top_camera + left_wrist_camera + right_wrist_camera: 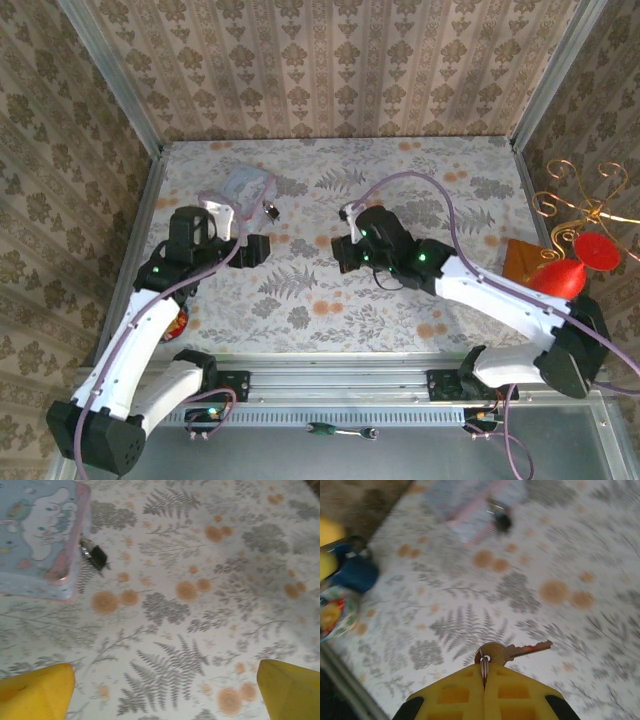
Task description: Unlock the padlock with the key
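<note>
The small black padlock (pixel 98 556) hangs by its thin shackle at the edge of the pastel cartoon tin (pixel 37 535); it also shows in the top view (pixel 271 211) and, blurred, in the right wrist view (pixel 501 518). My right gripper (pixel 485 666) is shut on the brass key (pixel 512 651), whose blade sticks out to the right above the cloth. In the top view that gripper (pixel 343 252) hovers mid-table, right of the padlock. My left gripper (pixel 165 690) is open with nothing between its yellow fingers (pixel 37 687), high over the cloth near the tin.
The floral cloth (pixel 400 190) covers the table inside patterned walls. A colourful bowl (pixel 342 587) lies at the left edge. A red funnel-shaped object (pixel 570 270) and a gold wire stand (pixel 585 205) sit at the right. A green-handled tool (pixel 335 431) lies on the front rail.
</note>
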